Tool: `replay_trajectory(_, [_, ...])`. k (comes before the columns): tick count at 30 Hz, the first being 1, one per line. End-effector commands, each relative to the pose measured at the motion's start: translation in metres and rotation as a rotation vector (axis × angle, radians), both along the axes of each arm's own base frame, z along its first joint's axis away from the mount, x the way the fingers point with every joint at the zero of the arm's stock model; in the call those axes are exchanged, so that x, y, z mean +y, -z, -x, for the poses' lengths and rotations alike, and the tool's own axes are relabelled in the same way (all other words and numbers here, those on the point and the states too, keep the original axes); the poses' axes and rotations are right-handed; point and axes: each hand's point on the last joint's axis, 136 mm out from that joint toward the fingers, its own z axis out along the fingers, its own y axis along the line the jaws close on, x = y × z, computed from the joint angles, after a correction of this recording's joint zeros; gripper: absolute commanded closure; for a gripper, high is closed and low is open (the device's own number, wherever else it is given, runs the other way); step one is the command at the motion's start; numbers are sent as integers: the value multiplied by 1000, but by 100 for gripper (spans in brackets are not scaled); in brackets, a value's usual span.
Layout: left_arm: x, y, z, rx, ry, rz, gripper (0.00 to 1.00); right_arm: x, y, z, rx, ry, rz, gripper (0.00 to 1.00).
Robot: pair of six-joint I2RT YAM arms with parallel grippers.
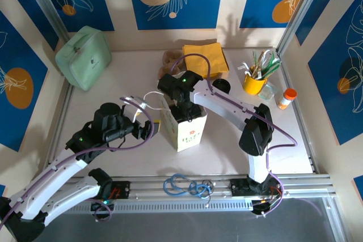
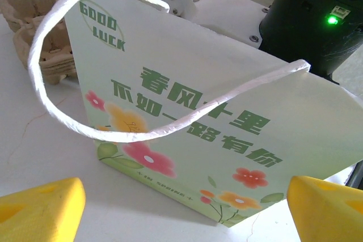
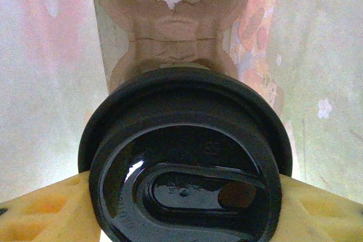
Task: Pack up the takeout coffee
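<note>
The takeout coffee shows its round black lid (image 3: 187, 162) from above in the right wrist view; the lid hides the cup's body. My right gripper (image 3: 187, 222) is shut on it, a yellow finger (image 3: 39, 213) pressing each side. The cup hangs inside the pale green flowered paper bag (image 1: 190, 131), above a brown cardboard carrier (image 3: 170, 32) at the bag's bottom. From the top camera my right gripper (image 1: 182, 103) reaches down into the bag's open mouth. My left gripper (image 1: 152, 130) stands open beside the bag's left face (image 2: 198, 128), its yellow fingertips (image 2: 39, 208) apart with nothing between them.
The bag's white cord handle (image 2: 57, 100) loops toward the left wrist camera. Brown pulp trays (image 2: 34, 32) lie behind the bag. At the back are a green pouch (image 1: 84, 56), a yellow cloth (image 1: 205, 58), a yellow cup of utensils (image 1: 254, 80) and an orange-capped bottle (image 1: 287, 98).
</note>
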Motion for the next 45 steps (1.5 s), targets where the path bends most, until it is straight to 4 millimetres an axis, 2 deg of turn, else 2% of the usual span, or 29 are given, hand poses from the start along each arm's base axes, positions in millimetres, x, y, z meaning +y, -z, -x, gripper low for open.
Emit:
replay_trajectory(1, [0,1,4,-7,16,-7,8,2,-5,3,1,15,-31,38])
replay_trajectory(27, [0,2,2,-8,5,-17,8,4,-8,3,9,9,-51,38])
replay_trajectory(45, [1,2,2,-12,1,-21,7,6,1,3,25,9,-48,38])
